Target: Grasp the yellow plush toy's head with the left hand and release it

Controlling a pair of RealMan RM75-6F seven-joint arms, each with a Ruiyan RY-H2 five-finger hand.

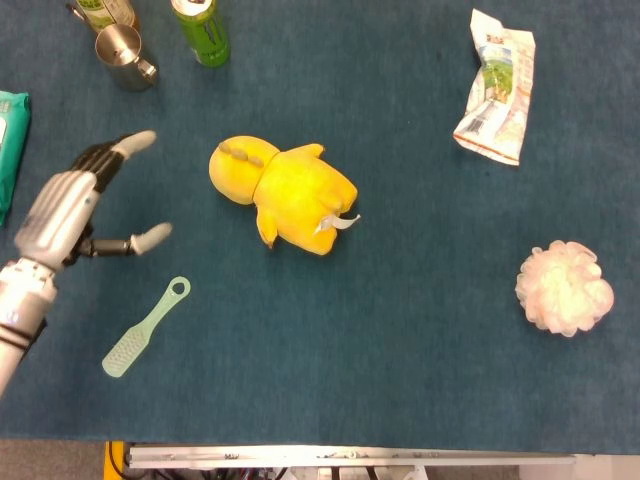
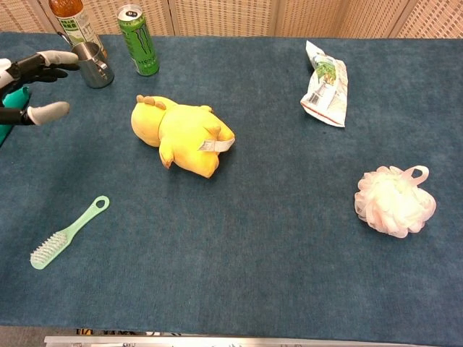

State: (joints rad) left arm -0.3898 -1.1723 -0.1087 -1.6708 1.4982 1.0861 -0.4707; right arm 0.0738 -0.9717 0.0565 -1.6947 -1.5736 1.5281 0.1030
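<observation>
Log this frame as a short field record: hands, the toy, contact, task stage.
left hand: open, fingers spread, left of the toy, holding nothing
right hand: not in view
yellow plush toy: lying on the blue table, head toward the left hand
contact: none, clear gap between hand and head
task stage: grasp not yet made

plush toy (image 1: 285,193): soft cloth | cup (image 1: 124,56): shiny metal | table (image 1: 400,330): matt carpet

Yellow plush toy (image 1: 285,192), mint-green brush (image 1: 145,327), pale pink bath pouf (image 1: 564,287), dark teal table cloth (image 1: 400,330)
</observation>
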